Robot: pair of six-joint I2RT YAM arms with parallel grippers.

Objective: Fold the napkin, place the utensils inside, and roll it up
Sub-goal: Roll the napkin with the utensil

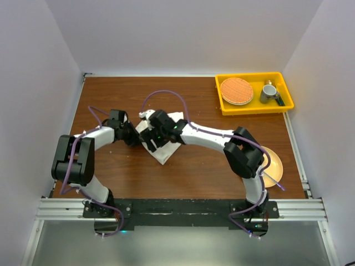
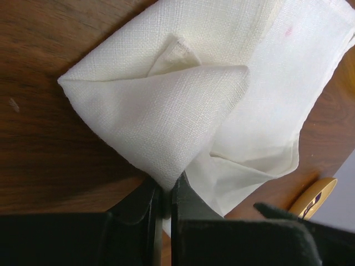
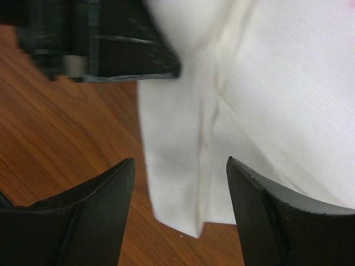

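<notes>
L gripper (image 2: 165,193) is clamped on the napkin (image 2: 166,105) at its left fold tip (prob. to pin the fold) mid-table (image 1: 199,166). R gripper (image 3: 180,166) has jaws apart over the cloth's edge, likely ready to re-grip.

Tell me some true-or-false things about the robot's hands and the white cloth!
1. The left hand is pinching a corner of the napkin. True.
2. The right hand is squeezed shut on the napkin. False: it is open above the napkin's edge and holds nothing.
3. The napkin lies inside the yellow tray. False: it lies on the brown table, between the two hands; the tray sits at the far right.
4. A grey cup is in the yellow tray. True.
</notes>
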